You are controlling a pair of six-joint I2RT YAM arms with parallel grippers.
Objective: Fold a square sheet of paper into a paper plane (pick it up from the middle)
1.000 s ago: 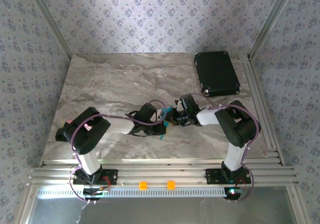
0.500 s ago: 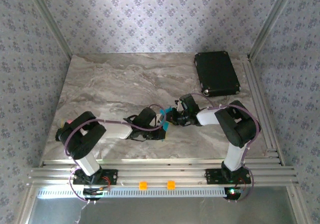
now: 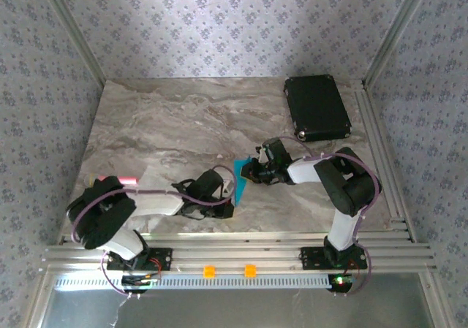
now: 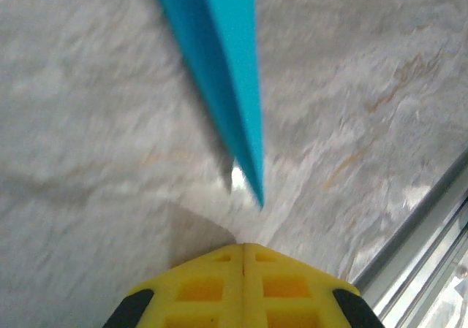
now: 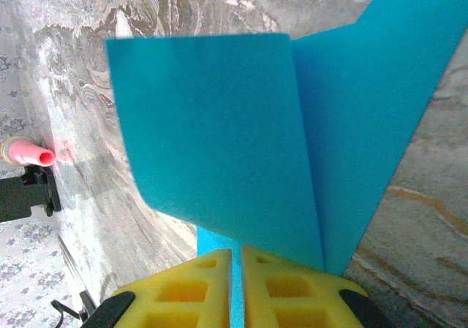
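Right gripper isn't gripping anything at the moment. Its yellow fingers are nearly together over the paper plane, with just a thin strip of blue showing in the slit between them. From that wrist cam the paper stands up in front of the jaws as two bright cyan flaps: a squarish one in front and a longer one angling off to the upper right.

Left gripper is fully closed on nothing, its two yellow pads pressed flat against each other. The plane's sharp tip sits just ahead of it, clear of the pads, over the marble table. That view is pretty blurry, so I can't tell whether the tip touches the surface.

From above, the plane sits a bit toward the near edge of the table, right between the two grippers. The black case is way off in the far right corner. Some pink tube-like thing shows over by the left arm, no idea what it is.
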